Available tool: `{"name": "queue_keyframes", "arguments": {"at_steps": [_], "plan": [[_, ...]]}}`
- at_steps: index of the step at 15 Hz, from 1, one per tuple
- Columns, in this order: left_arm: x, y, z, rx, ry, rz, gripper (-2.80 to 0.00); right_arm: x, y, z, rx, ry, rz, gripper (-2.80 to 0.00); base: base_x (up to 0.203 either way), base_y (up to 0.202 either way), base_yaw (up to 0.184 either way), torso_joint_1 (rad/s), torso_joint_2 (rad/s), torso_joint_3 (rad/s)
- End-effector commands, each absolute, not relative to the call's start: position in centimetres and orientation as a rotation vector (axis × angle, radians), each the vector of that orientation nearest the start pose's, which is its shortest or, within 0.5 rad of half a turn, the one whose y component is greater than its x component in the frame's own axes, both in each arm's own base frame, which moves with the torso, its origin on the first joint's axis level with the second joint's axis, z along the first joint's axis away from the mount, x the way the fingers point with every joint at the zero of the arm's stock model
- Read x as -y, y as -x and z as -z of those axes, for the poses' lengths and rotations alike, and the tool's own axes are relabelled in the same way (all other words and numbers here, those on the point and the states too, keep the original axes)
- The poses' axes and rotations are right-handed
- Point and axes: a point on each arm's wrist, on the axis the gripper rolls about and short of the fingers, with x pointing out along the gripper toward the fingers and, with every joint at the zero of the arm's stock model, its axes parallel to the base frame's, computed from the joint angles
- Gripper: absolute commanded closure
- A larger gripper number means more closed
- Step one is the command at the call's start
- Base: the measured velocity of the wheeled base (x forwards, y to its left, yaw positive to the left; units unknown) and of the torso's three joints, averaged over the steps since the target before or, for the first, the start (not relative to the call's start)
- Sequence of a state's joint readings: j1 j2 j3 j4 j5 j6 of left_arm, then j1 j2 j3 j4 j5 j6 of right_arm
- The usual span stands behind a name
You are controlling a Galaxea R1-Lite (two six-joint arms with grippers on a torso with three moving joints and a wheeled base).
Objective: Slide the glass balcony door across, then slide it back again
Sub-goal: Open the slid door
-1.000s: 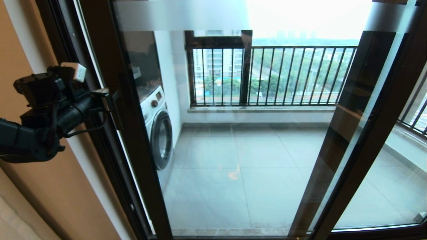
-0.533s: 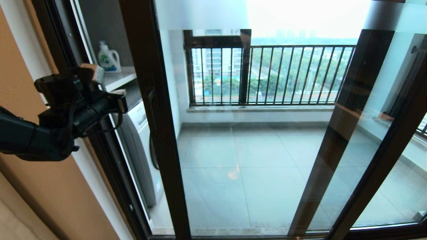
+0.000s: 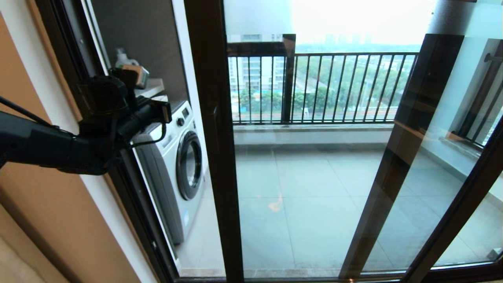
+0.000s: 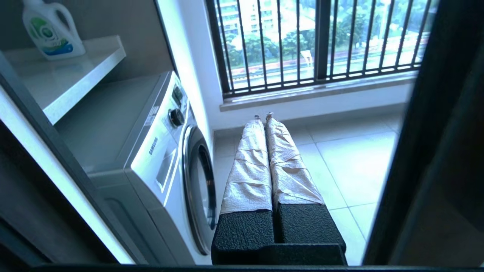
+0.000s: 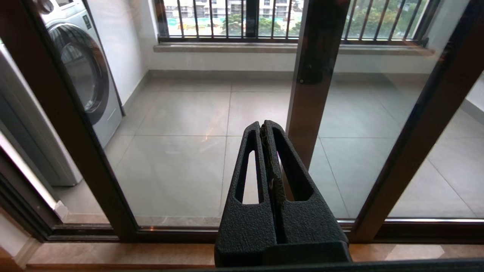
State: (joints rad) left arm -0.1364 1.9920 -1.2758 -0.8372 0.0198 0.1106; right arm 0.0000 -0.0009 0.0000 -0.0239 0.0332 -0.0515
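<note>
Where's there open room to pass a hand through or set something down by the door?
Open gap: between the wall jamb and the door edge, though the left gripper and washer crowd it. Bare spots: the shelf beside the detergent bottle, the washer's top, and the floor tiles beyond.

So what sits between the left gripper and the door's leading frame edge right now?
Head view: only the open doorway gap between the left gripper and the glass balcony door frame; the washing machine stands behind it on the balcony.

One washing machine (image 3: 178, 165) – one detergent bottle (image 4: 51, 28)
</note>
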Motion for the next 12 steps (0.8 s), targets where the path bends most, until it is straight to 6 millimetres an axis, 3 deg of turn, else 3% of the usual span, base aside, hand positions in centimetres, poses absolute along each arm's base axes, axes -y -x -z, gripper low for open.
{"name": "queue_keyframes", "arguments": {"at_steps": [1,12], "plan": [[7.1,-41.2,-22.4,0.118,-0.100,0.134,0.00,-0.1,2.2,-7.5,0.016,0.052,-0.033,0.00,0.000,0.000,0.000,0.000,0.00,0.000],[15.1,-45.4,-20.5,0.128,-0.135,0.178,0.00,-0.1,2.2,-7.5,0.016,0.052,-0.033,0.00,0.000,0.000,0.000,0.000,0.00,0.000]]}}
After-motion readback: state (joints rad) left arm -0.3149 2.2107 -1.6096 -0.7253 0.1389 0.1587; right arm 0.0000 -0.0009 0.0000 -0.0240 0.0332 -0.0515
